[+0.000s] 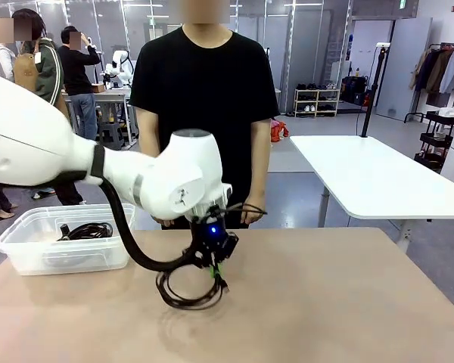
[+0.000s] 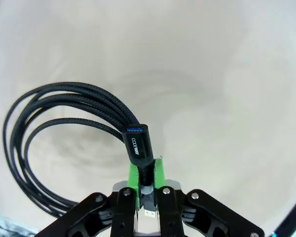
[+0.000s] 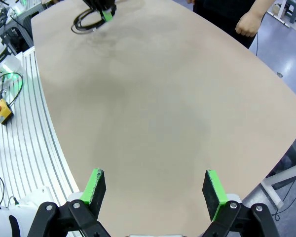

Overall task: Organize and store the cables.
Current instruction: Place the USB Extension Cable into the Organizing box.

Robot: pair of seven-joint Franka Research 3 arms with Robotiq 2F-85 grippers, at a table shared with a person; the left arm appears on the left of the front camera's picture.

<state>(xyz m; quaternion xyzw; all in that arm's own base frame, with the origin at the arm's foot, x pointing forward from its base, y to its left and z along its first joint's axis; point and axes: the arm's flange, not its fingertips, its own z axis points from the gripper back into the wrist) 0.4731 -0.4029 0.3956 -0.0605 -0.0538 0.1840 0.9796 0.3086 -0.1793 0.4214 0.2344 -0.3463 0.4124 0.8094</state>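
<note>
Cable hung from the left gripper, pinched shut on it over the table; one coil already lay in the bin. Right gripper stood open.

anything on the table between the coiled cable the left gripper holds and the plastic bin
No, bare tabletop separates the cable in the left gripper from the bin, seen in the front view.

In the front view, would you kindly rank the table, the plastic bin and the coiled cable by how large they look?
1. Table, largest.
2. Plastic bin.
3. Coiled cable, held by the left gripper, smallest; it sits nearer the camera than the bin.
</note>
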